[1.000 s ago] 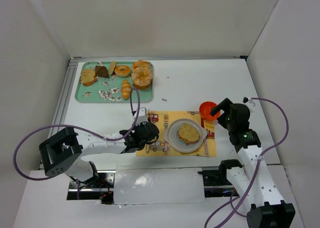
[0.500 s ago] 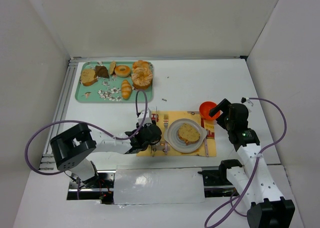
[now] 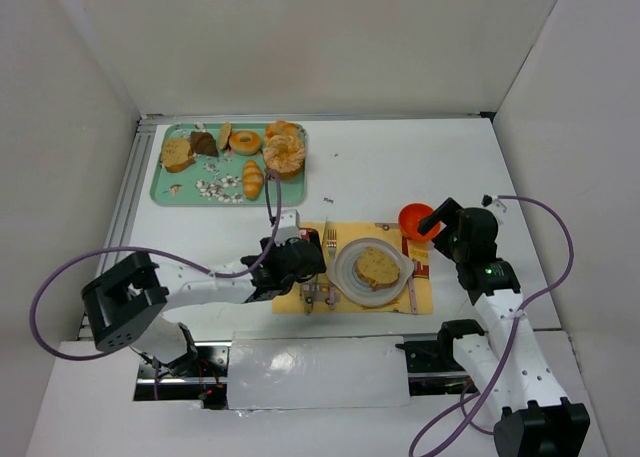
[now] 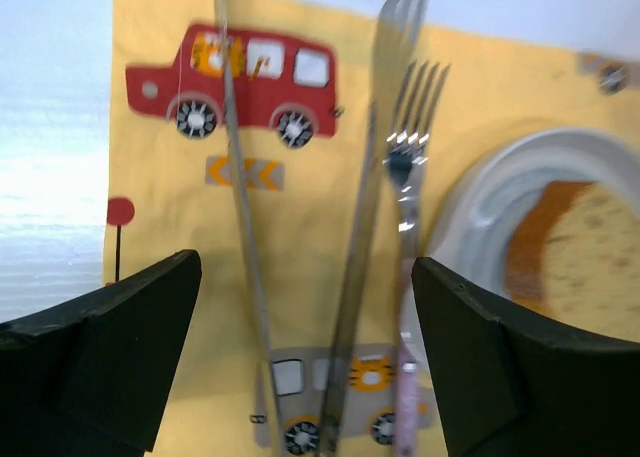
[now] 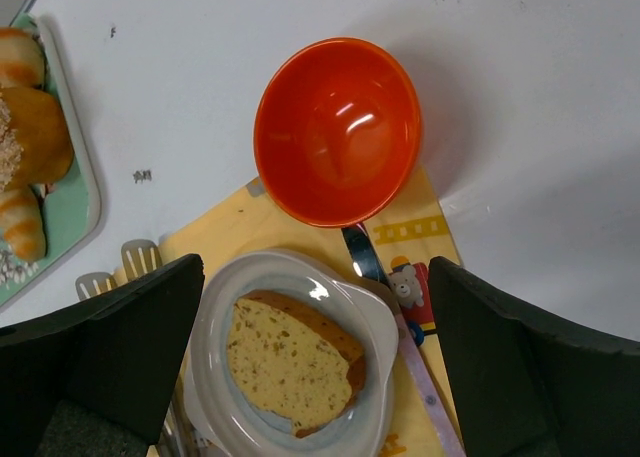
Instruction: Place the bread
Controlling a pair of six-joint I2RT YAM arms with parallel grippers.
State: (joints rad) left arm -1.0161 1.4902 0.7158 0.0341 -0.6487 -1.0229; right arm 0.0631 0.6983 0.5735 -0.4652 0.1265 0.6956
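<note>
Overhead, the bread (image 3: pixel 377 267) lies on the white plate (image 3: pixel 340 269) atop the yellow placemat (image 3: pixel 360 305). Left wrist: the left pincer (image 4: pixel 305 277) gapes apart, empty, over metal tongs (image 4: pixel 240 227) and a fork (image 4: pixel 412 162). Right wrist: the right pincer (image 5: pixel 315 277) is spread apart, empty, to the right of the plate, beside an orange bowl (image 5: pixel 338 127).

Fixed overhead view plus two close wrist views.

Top external: high and far, from over the near edge, facing down on the whole white table (image 3: pixel 400 167). Left wrist: very near, straight down on the yellow placemat (image 4: pixel 160 237), fork (image 4: pixel 410 157) at centre, plate (image 4: pixel 470 207) rim at the right edge. Right wrist: farther off, down on the orange bowl (image 5: pixel 337 129) at upper centre, plate below it. Shared by all three: placemat, plate, the bread (image 5: pixel 290 362).
</note>
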